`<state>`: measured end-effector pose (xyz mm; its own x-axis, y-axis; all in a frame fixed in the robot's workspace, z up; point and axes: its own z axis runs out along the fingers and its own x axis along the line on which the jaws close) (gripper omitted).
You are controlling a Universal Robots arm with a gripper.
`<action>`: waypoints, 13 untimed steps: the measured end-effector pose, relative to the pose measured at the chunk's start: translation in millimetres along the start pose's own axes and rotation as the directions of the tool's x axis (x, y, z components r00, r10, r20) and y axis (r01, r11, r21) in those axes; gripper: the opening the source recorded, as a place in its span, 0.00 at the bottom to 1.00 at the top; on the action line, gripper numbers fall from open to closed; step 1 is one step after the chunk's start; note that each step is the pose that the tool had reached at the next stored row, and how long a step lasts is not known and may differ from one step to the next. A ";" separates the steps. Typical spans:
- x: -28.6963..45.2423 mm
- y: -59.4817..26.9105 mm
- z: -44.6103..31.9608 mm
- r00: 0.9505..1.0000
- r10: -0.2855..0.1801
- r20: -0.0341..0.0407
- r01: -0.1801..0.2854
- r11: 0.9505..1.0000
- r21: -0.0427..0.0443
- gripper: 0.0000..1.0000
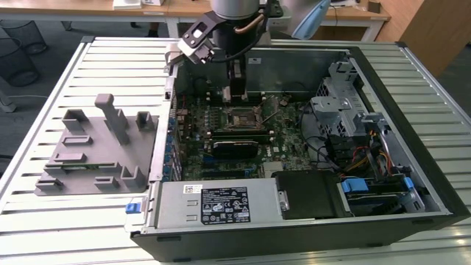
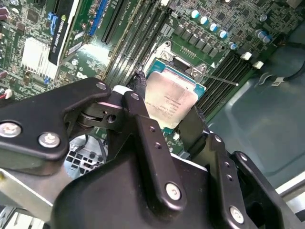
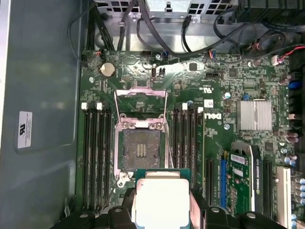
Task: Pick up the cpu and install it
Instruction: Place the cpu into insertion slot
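The cpu is a flat square chip with a shiny metal top and a thin green edge, and my gripper is shut on it, one black finger on each side. In the first wrist view the cpu hangs just off one edge of the open black socket, whose metal load plate is flipped back. In the exterior view my gripper reaches down into the open computer case, just beyond the socket on the green motherboard.
Memory slots flank the socket on both sides. A graphics card lies near the socket, with the power supply and drive cage around it. A grey parts fixture stands on the slatted table at the exterior view's left.
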<state>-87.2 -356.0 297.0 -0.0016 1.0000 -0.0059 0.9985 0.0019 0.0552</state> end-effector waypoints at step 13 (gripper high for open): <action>2.0 3.7 10.0 1.000 0.001 0.000 -0.001 1.000 0.000 0.53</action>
<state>-83.0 -354.0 287.2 -0.0005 1.0000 -0.0058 0.9985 0.0008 0.0553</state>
